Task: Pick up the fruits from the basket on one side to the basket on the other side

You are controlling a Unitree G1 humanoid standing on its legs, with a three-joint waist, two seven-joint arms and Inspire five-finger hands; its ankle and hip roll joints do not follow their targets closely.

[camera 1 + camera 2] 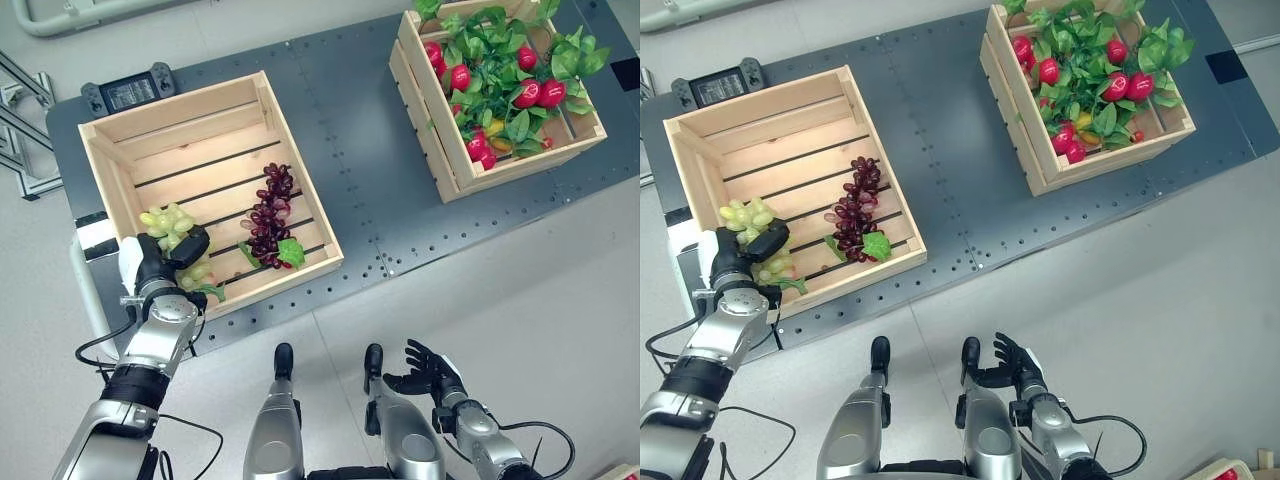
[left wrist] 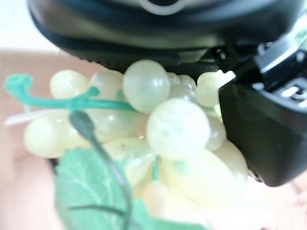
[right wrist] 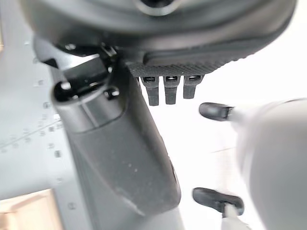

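A dark platform [image 1: 370,190] carries two wooden crates. The green grapes [image 1: 178,240] hang above the left crate [image 1: 110,160], grasped by the left hand [image 1: 160,262], with purple grapes [image 1: 270,215] still inside the crate. The right hand [image 1: 432,372] hangs relaxed, fingers loose, in front of the platform.

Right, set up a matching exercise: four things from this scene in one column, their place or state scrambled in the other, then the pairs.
Things:
1. green grapes
2. purple grapes
3. red fruits
4. right hand

Places or states:
A. among green leaves in the far crate
B. open, holding nothing, in front of the platform
C. lying free on the slats of the near crate
D. gripped by the left hand

Pairs: 1-D, 2-C, 3-A, 4-B
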